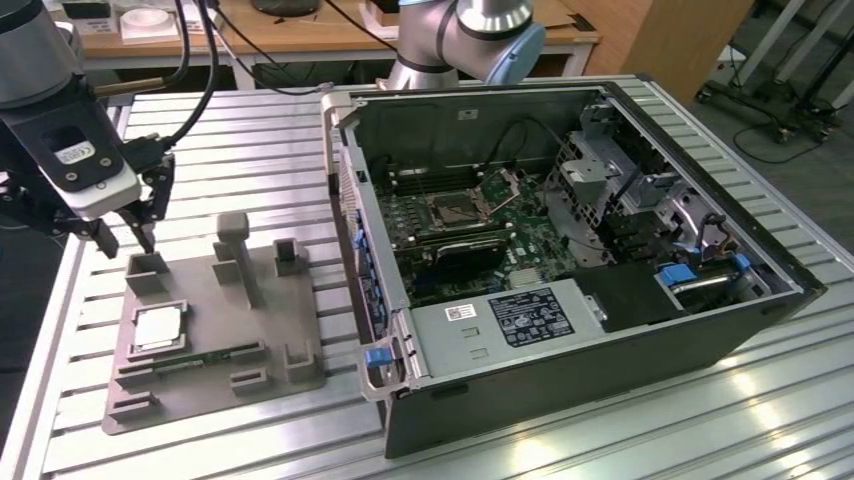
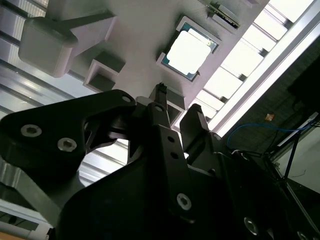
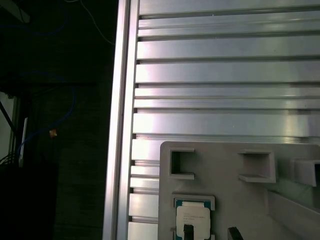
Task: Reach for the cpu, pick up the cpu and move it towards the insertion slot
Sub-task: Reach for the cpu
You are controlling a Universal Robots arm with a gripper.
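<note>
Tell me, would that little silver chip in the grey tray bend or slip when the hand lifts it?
The cpu looks like a flat metal-faced plate, so probably stiff. Its shiny face may be slippery. Lying flat in a recess of the grey tray, it shouldn't roll or tip.

Arm [image 1: 474, 35] elbow joint raised, gripper [image 1: 127, 243] at exterior view's left, pointing straight down, jaws parted, empty

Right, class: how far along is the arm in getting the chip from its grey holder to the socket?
Nothing is finished yet: the chip lies untouched in its grey holder. In hand is the reach: the gripper hangs open above the holder, short of the chip. The pickup and the carry to the socket in the open computer are not yet done.
</note>
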